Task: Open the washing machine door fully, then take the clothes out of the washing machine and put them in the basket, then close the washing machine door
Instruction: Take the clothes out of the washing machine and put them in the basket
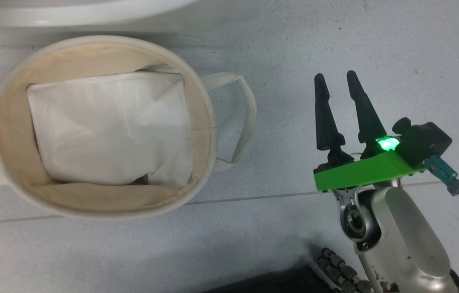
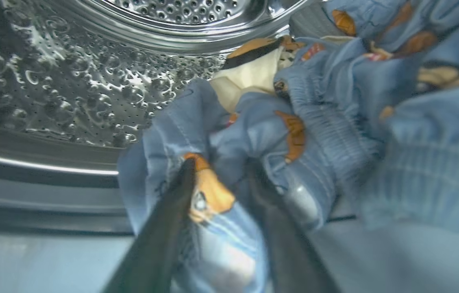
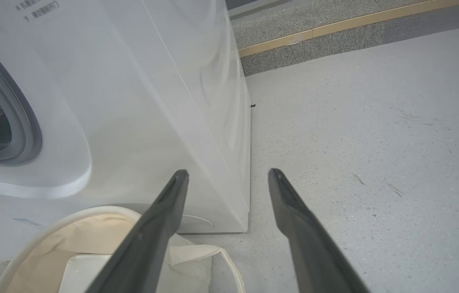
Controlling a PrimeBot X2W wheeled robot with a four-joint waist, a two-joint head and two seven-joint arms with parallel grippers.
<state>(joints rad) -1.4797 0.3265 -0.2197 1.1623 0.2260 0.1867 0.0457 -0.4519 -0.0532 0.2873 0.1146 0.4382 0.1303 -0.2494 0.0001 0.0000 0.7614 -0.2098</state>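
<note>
Clothes point(image 2: 314, 122) lie heaped at the mouth of the drum point(image 2: 91, 81), inside the washing machine point(image 3: 131, 101). Your left gripper point(image 2: 221, 165) sets its jaws apart astride a blue fold, placed so that closing would pinch it; no firm pinch shows yet. The basket point(image 1: 5, 93) sits just below the washer front, ready for the drop, with a white folded sheet point(image 1: 107, 126) inside. Your right gripper point(image 1: 335, 76) hangs beside it, jaws wide and empty, out of the way.

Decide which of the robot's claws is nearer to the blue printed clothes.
Left. The left claw is inside the drum, its open fingers either side of a fold of the clothes. The right claw hangs outside the washing machine, above the floor beside the basket.
</note>
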